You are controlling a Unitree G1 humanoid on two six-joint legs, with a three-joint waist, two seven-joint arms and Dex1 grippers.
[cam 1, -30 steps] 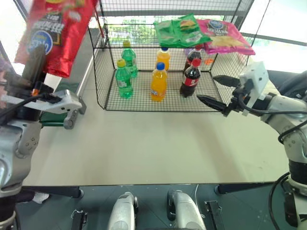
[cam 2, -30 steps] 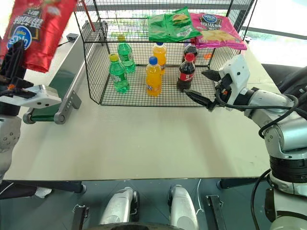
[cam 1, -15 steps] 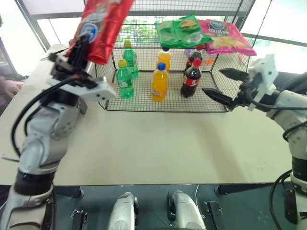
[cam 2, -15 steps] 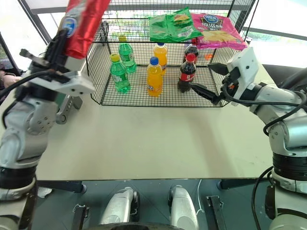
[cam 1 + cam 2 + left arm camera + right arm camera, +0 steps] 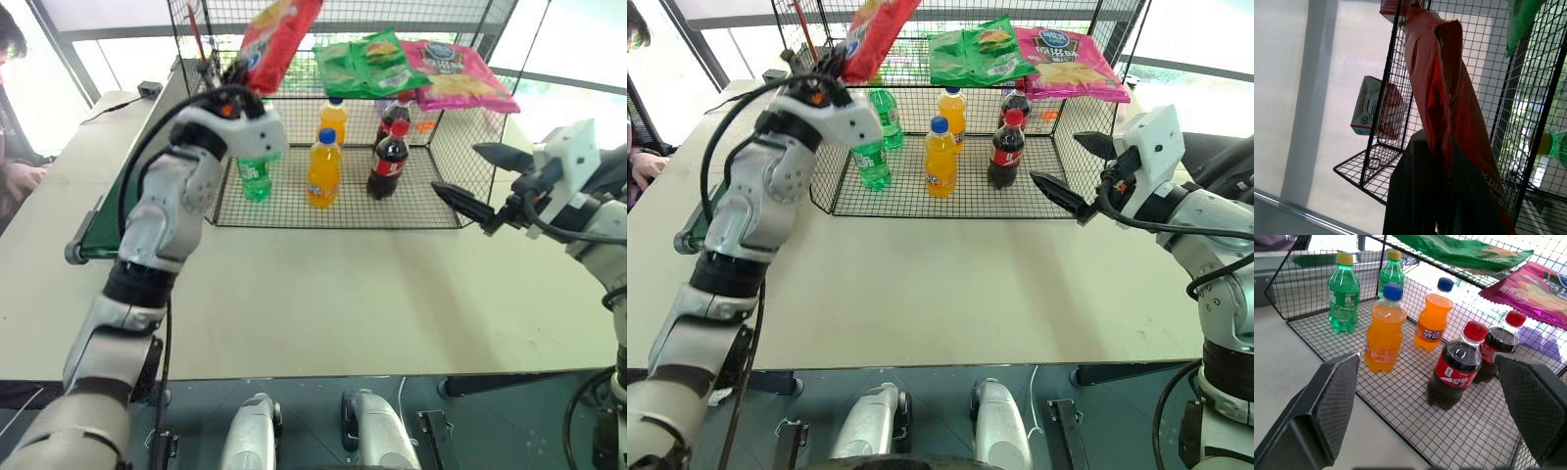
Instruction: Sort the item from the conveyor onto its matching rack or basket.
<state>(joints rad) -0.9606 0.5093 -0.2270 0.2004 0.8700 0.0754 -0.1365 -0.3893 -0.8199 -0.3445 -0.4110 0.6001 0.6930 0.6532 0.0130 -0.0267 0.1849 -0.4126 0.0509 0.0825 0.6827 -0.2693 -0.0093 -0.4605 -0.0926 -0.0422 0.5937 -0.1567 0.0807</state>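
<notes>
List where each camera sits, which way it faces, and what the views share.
Head views: look down over the table at the wire cage; both arms show.
Left wrist view: along the left gripper, shut on the red chip bag.
Right wrist view: between the open right gripper fingers at bottles.
Shared: cage, green chip bags.

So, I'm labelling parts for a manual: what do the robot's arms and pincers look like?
Both arms have silver-grey metal shells with black joint bands and loose black cables. Each left pincer and right pincer has two black tapered fingers; the right's pads are cross-hatched, beside a white boxy wrist housing.
</notes>
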